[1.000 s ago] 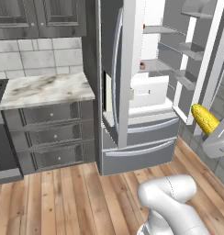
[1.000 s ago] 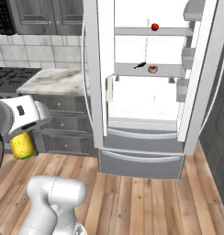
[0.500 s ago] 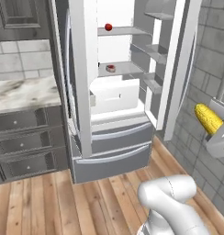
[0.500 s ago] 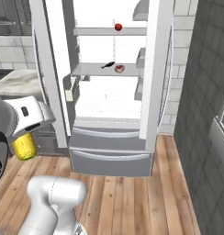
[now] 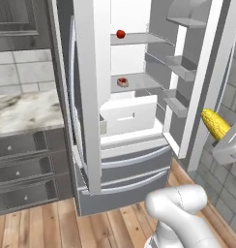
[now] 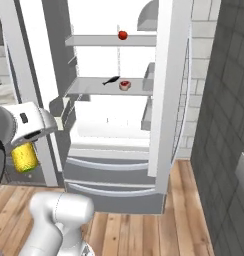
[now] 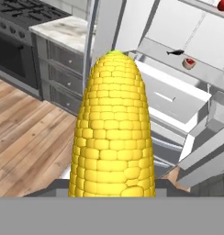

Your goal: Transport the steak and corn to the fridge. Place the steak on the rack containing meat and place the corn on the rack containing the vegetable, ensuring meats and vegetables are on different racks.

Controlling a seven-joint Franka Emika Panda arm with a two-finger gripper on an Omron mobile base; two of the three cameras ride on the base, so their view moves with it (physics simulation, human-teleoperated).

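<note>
The corn (image 7: 114, 133), a bright yellow cob, stands up the middle of the hand view with my gripper (image 5: 220, 137) shut on it. It pokes up from the hand at the right edge of the left base view, and hangs below the hand (image 6: 29, 125) as corn (image 6: 25, 157) in the right base view. The fridge (image 5: 91, 97) stands open ahead. The vegetable (image 5: 121, 34), a small red ball, sits on the upper rack. The steak (image 5: 123, 82), red-pink with a pale rim, lies on the rack below. My fingertips are hidden behind the cob.
A small dark item (image 6: 110, 80) lies beside the steak (image 6: 125, 85). Both fridge doors (image 6: 169, 90) stand open, with shelves on their insides. A marble counter (image 5: 23, 111) with dark drawers is to the left. A stove (image 7: 17, 27) shows in the hand view, and a grey wall (image 6: 224, 100) is at the right.
The base has driven and turned, so the whole scene shifted: the open fridge is now nearer and more central. The corn stays in the shut gripper, in the same place relative to the base.
</note>
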